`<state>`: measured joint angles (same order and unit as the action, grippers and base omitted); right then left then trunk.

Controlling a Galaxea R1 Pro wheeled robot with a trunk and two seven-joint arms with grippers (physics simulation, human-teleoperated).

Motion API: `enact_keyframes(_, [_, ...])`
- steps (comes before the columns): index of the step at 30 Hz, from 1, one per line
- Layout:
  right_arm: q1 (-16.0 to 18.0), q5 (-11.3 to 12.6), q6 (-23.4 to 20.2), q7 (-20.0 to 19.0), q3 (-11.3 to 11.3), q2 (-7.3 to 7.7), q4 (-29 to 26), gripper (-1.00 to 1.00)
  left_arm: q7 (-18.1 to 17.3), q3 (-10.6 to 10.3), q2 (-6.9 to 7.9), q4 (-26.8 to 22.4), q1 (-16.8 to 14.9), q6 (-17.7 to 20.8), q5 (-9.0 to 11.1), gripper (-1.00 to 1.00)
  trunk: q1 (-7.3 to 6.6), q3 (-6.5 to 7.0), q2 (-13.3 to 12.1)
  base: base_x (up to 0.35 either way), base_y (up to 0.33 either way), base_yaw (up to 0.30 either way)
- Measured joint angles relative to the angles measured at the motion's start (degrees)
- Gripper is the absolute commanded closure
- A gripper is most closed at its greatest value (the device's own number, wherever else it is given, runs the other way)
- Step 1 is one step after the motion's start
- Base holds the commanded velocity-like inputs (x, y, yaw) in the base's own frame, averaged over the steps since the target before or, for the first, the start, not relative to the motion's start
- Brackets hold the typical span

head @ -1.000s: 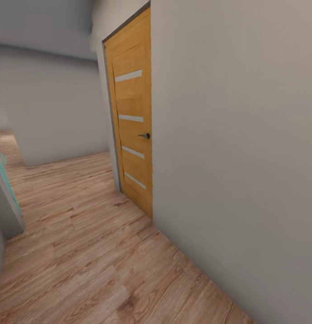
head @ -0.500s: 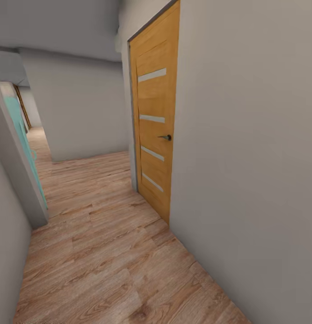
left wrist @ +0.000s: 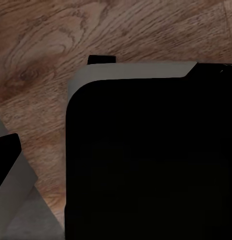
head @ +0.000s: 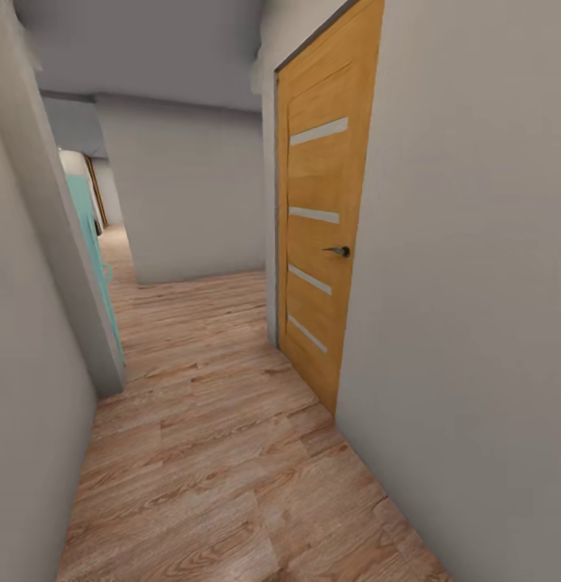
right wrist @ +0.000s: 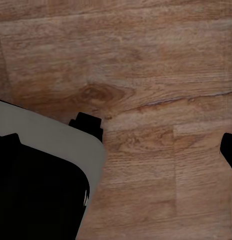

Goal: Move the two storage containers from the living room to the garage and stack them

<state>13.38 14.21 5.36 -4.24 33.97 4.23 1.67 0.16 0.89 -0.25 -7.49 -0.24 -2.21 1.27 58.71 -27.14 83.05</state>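
I am in a narrow hallway with a light wood-plank floor (head: pixel 208 453) running ahead of me. On my right stands a pale grey wall (head: pixel 474 307), and set into it is a closed orange wooden door (head: pixel 321 242) with four pale horizontal strips and a small dark handle (head: pixel 339 251). On my left another grey wall (head: pixel 26 364) ends at a corner, and just past it I see a teal panel (head: pixel 90 242) standing upright along the passage. Farther on, a grey wall (head: pixel 191 194) faces me, and the passage goes on past its left side, where a strip of dark wood frame (head: pixel 94 190) shows in the distance. From my left wrist I look down on the planks (left wrist: pixel 45 50), with a large black, grey-edged body (left wrist: pixel 146 160) covering most of the view; from my right wrist I see the planks (right wrist: pixel 146 75) again with a similar dark, grey-edged shape (right wrist: pixel 35 185) at one corner. I cannot tell how far either hand is open, nor whether it holds anything. I cannot see where the storage containers are from here.
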Motion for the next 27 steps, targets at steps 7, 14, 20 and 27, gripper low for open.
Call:
enact_keyframes(7, [0.0,0.0,0.0,0.0,0.0,0.00,0.0,-1.00,0.0,0.0,0.00,0.0,0.0,0.0,0.0,-1.00,0.00,0.00,0.0,0.189,0.000,0.272])
enact_keyframes(14, [0.0,0.0,0.0,0.0,0.0,0.00,0.0,-1.00,0.0,0.0,0.00,0.0,0.0,0.0,0.0,-1.00,0.00,0.00,0.0,0.189,0.000,0.272])
enact_keyframes(20, [0.0,0.0,0.0,0.0,0.0,0.00,0.0,-1.00,0.0,0.0,0.00,0.0,0.0,0.0,0.0,-1.00,0.00,0.00,0.0,0.188,0.000,0.272])
enact_keyframes(27, [0.0,0.0,0.0,0.0,0.0,0.00,0.0,-1.00,0.0,0.0,0.00,0.0,0.0,0.0,0.0,-1.00,0.00,0.00,0.0,0.186,0.000,0.256])
